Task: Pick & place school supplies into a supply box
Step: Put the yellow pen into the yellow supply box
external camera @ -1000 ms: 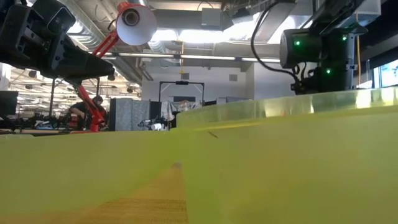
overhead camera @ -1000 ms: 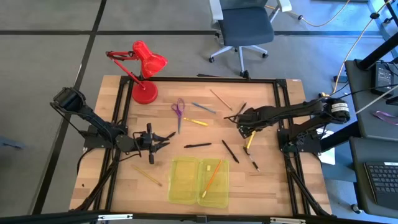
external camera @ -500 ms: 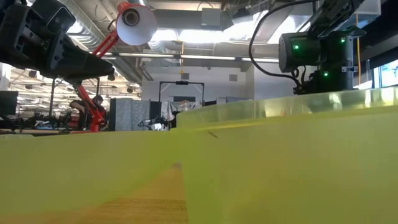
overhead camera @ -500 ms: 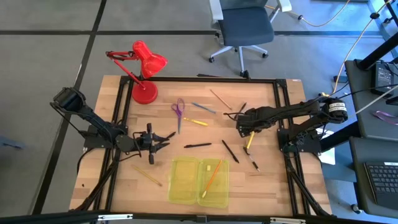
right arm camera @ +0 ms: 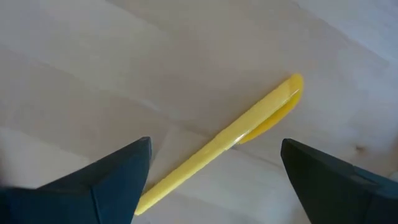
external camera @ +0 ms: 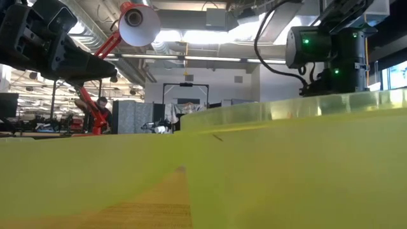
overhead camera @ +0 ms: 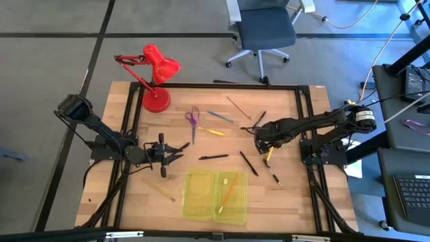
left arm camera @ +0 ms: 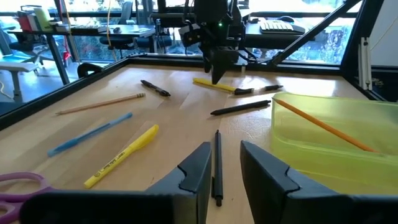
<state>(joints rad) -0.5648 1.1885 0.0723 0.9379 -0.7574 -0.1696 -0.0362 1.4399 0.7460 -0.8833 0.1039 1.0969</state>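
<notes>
Right wrist view: the right gripper [right arm camera: 211, 168] hangs wide open over a yellow pen [right arm camera: 224, 140] (flat on the table [right arm camera: 93, 68]); closing off-centre could roll it away.

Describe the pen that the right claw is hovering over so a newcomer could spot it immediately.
Start at the open yellow-green supply box near the table's front edge, then look up and right to the right claw, open and pointing down. The yellow pen lies just beneath it on bare wood. The pens beside it are black; this one is yellow.
</notes>
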